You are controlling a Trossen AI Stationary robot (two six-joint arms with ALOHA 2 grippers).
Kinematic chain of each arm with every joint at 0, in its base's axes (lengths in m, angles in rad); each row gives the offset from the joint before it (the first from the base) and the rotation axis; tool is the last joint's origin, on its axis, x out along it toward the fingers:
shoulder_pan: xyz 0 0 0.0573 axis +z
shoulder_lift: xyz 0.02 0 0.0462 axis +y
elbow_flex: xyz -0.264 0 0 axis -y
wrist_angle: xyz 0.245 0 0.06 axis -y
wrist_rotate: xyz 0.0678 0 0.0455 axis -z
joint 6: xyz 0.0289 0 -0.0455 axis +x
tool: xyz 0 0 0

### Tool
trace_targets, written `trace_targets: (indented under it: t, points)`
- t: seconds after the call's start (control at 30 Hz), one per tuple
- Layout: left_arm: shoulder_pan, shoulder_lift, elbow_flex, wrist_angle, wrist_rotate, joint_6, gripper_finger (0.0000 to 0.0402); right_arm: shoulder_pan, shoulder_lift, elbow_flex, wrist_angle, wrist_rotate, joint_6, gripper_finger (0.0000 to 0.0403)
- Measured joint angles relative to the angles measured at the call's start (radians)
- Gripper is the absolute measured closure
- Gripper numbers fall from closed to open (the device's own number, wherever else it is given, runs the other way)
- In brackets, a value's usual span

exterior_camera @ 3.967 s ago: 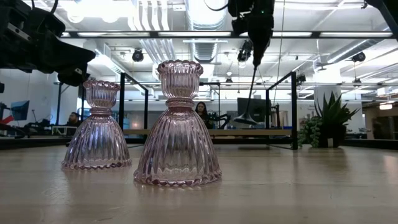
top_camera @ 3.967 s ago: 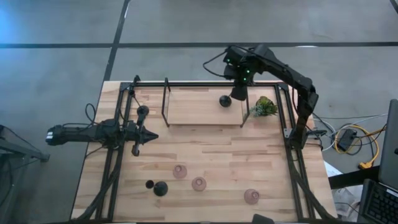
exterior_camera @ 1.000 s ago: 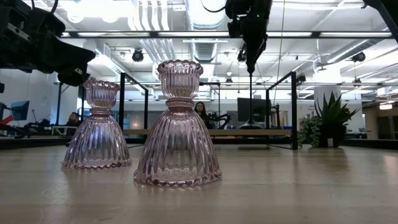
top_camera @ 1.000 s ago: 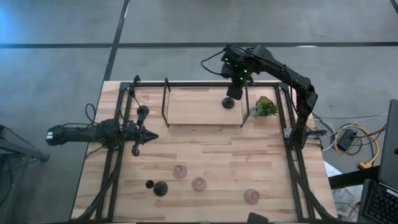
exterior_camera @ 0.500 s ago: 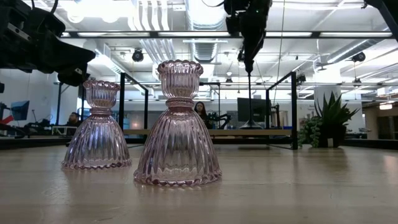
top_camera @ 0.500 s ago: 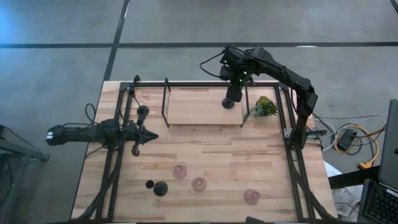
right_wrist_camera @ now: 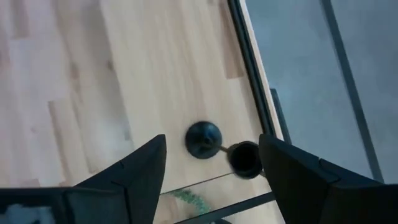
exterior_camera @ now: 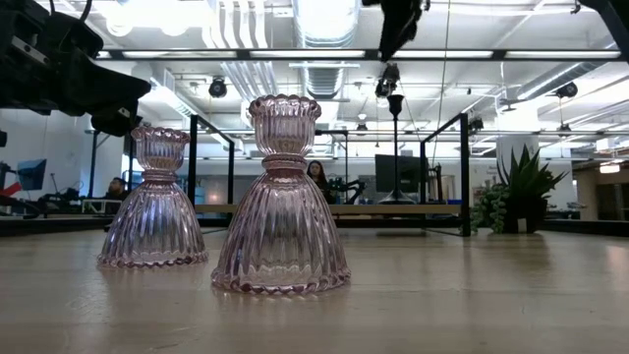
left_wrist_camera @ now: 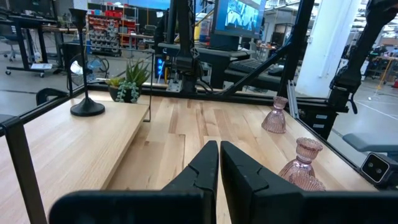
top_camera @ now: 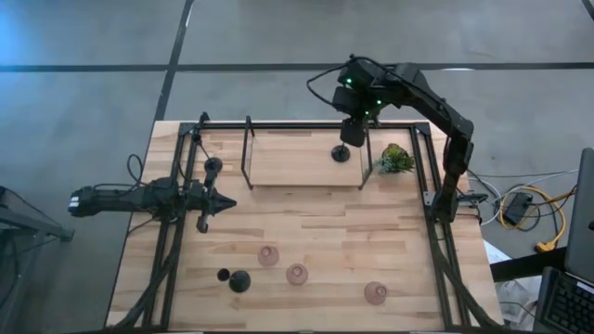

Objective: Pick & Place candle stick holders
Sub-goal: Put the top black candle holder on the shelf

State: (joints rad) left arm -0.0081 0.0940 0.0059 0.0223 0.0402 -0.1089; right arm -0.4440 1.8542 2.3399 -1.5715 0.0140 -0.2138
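A black thin-stemmed candle stick holder (exterior_camera: 396, 147) stands upright on its round base (right_wrist_camera: 203, 139) on the rack's wooden shelf (top_camera: 297, 162). It also shows in the left wrist view (left_wrist_camera: 86, 68). My right gripper (right_wrist_camera: 211, 148) hangs open straight above it, fingers apart on either side of its cup (right_wrist_camera: 244, 158) and clear of it. In the low view the right gripper (exterior_camera: 398, 22) is well above the cup. Three pinkish holders (top_camera: 268, 254) (top_camera: 297, 274) (top_camera: 376, 293) stand near the front edge. Another black holder (top_camera: 237, 279) is at the front left. My left gripper (top_camera: 221, 202) is shut and empty at the table's left.
A small green plant (top_camera: 394, 160) stands just right of the shelf. The black rack frame (top_camera: 247, 148) surrounds the shelf, and black frame rails (top_camera: 436, 223) run along the table's sides. Two pinkish holders (exterior_camera: 282, 202) (exterior_camera: 152, 202) fill the low view's foreground.
My right gripper has let go of the black holder's top and gone straight up, a little toward the far edge. The holder stays upright on the shelf where it was set.
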Motion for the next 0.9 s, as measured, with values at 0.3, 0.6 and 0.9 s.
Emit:
trace_targets:
  t: [0.3, 0.6, 0.9]
  points:
    - [0.000, 0.000, 0.000, 0.000, 0.000, 0.000, 0.0378, 0.160, -0.099, 0.002, 0.000, -0.154, 0.109, 0.0212]
    - [0.000, 0.000, 0.000, 0.000, 0.000, 0.000, 0.0378, 0.389, -0.198, -0.018, 0.017, -0.098, 0.274, 0.0266]
    - [0.000, 0.000, 0.000, 0.000, 0.000, 0.000, 0.0378, 0.528, -0.196, -0.132, 0.000, -0.066, 0.217, 0.0306]
